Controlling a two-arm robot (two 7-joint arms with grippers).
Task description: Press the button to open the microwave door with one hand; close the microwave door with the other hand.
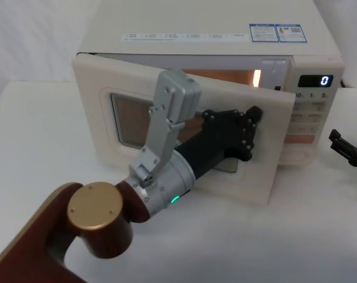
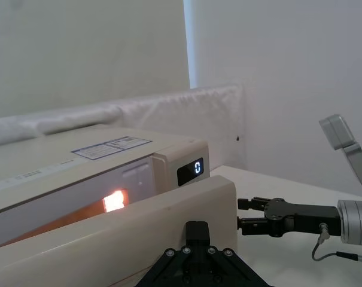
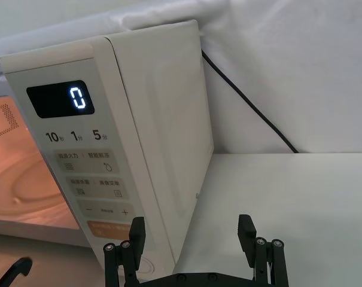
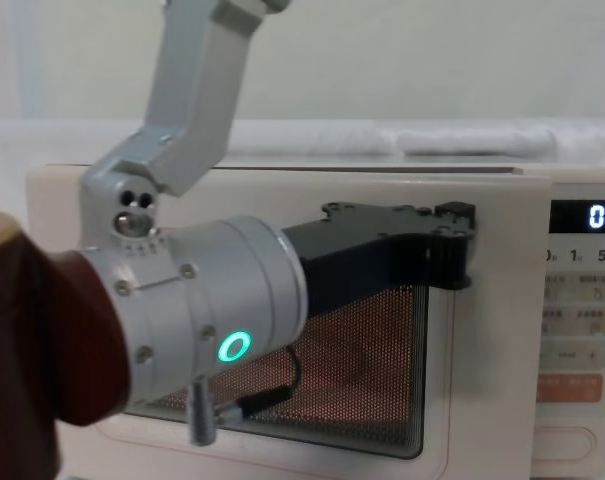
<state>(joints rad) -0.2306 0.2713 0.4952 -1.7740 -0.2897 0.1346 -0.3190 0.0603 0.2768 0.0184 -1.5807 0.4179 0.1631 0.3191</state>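
From the head view, the wide cream microwave door with its dark rounded window (image 1: 184, 135) stands ajar, swung out toward the robot on a hinge at its left edge, its free edge toward the keypad side; the black ribbed left gripper (image 1: 249, 132) lies flat against the door's outer face near that free edge, so the push needed runs straight back toward the lit cavity. Whether its jaws are spread I cannot tell. The black right gripper (image 1: 349, 147) waits well off to the right, jaws parted. In the left wrist view the door's top edge (image 2: 169, 209) runs long and slanting, rising to the right, just ahead of the left gripper, gap to the oven body visible. The right wrist view shows the large cream pill-shaped button (image 3: 146, 264) just beside the right gripper's spread fingers (image 3: 246, 230). From the chest, the left gripper (image 4: 452, 245) presses the door's upper right.
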